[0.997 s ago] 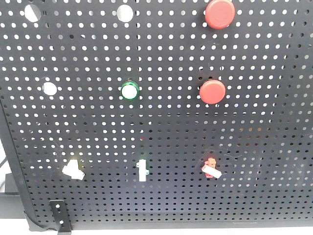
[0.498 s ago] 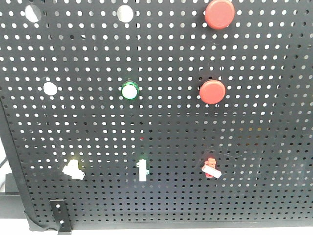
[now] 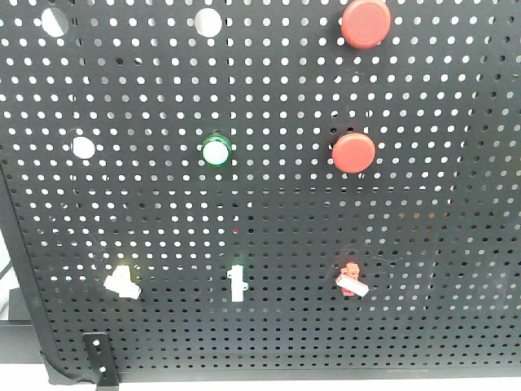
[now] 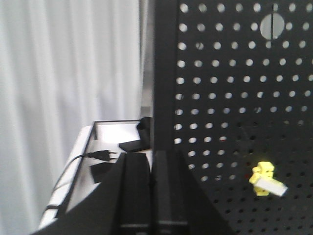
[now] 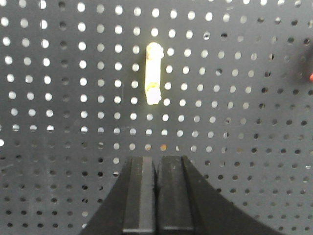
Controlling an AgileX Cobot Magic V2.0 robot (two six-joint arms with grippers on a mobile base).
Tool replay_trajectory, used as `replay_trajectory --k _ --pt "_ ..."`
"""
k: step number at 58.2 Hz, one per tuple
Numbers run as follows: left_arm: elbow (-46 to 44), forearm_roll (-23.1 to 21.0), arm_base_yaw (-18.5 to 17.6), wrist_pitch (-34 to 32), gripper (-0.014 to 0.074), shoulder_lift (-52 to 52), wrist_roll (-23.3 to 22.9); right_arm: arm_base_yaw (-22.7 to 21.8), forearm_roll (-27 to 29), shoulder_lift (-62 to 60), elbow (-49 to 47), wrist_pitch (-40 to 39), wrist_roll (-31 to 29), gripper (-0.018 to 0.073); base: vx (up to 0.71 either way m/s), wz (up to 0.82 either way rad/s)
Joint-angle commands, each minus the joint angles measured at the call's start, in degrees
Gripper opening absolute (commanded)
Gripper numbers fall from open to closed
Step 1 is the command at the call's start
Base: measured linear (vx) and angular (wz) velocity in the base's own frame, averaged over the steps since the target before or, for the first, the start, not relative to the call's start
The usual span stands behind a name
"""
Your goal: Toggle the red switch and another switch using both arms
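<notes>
Straight ahead in the front view, a black perforated metal panel [image 3: 456,244] filling the frame. Low on its right, the tiny red-based toggle switch with a stubby white lever [image 3: 352,279], lever slanting down to the right. Low on its left, at the same height, the tiny yellow-based toggle switch with a white lever [image 3: 121,281], likewise slanting down to the right. Between the two, a small upright white toggle [image 3: 236,284]. Higher up, two large round red push buttons [image 3: 365,23], one above the other on the right, and a green-ringed round white lamp [image 3: 216,151] near the middle.

From the left wrist, the left hand [image 4: 152,161] with black jaws pressed together, only a thin seam between them, holding nothing, lined up with the panel's left edge. Yellow-based switch off to its right, clear of the fingers. Beyond the edge, a white curtain [image 4: 58,73] and a black plug [image 4: 100,155] on a white ledge [image 4: 117,131].

From the right wrist, the right hand [image 5: 157,164] closed the same way, holding nothing, directly below a yellow upright handle and apart from it. At the far right edge, a red speck, too small to identify
</notes>
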Motion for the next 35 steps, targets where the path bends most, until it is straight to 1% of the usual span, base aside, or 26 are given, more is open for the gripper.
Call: replay_trajectory --k 1,10,15,25,35 --pt "-1.98 -0.15 -2.47 -10.2 0.0002 3.4 0.17 -0.34 -0.33 0.18 -1.79 -5.21 -0.24 -0.0006 0.0 0.0" --pt "-1.98 3.89 -7.82 -15.44 0.0002 9.46 -0.24 -0.34 -0.33 0.18 -1.79 -5.21 -0.24 -0.0006 0.0 0.0" --pt "-1.98 3.75 -10.28 -18.59 0.0002 13.97 -0.3 -0.34 -0.33 0.18 -1.79 -5.21 -0.24 -0.0006 0.0 0.0" --pt "-3.06 3.76 -13.01 -23.23 0.0002 20.79 -0.37 -0.34 -0.33 0.18 -1.79 -5.21 -0.24 -0.0006 0.0 0.0" --pt "-6.3 3.76 -15.02 -24.59 0.0002 26.09 -0.31 -0.34 -0.33 0.18 -1.79 -5.21 -0.24 -0.0006 0.0 0.0"
